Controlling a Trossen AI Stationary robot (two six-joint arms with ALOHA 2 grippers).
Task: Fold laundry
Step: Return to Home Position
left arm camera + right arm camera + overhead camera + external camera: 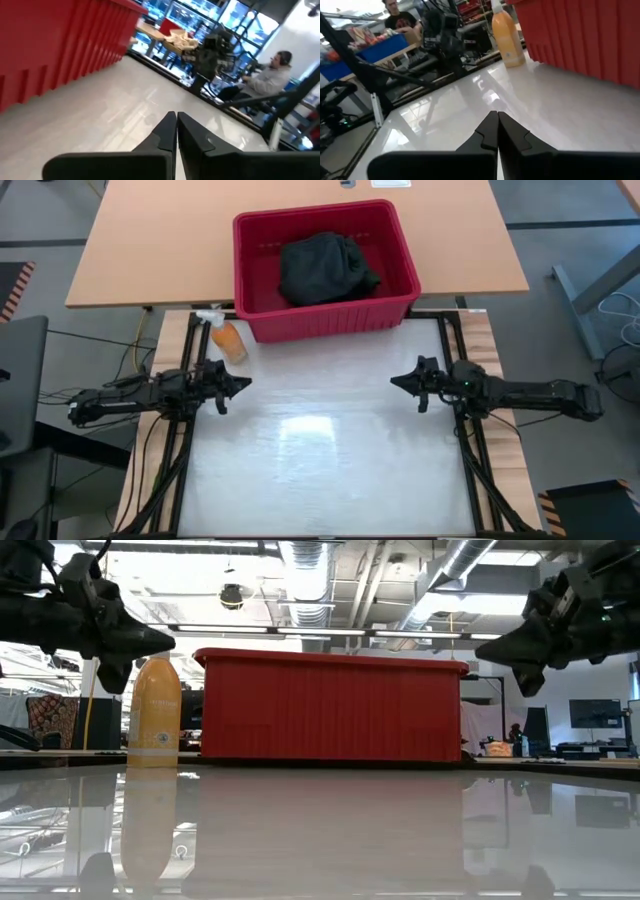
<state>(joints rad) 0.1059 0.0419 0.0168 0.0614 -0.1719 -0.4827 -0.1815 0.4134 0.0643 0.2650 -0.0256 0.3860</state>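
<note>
the laundry lies as a dark, loosely bundled heap inside the red bin, which stands at the far edge of the white table. all the cloth that shows is in there, so the folding is still to be done, and the arms are parked, ready to start.

the left gripper hangs at the left side of the table, pointing in toward the middle. its two fingers are pressed together tip to tip with nothing between them. the right gripper mirrors it at the right side, also closed and empty. in the low view both hang well above the table top, about level with the bin's rim. this reads as a rest pose: the arms sit out at the sides so the middle of the table is free, and the fingers are closed because there is nothing to carry.

an orange bottle stands upright just beside the bin's near left corner. it is apart from the left gripper and out of the working space. a person sits in the room beyond the table.
</note>
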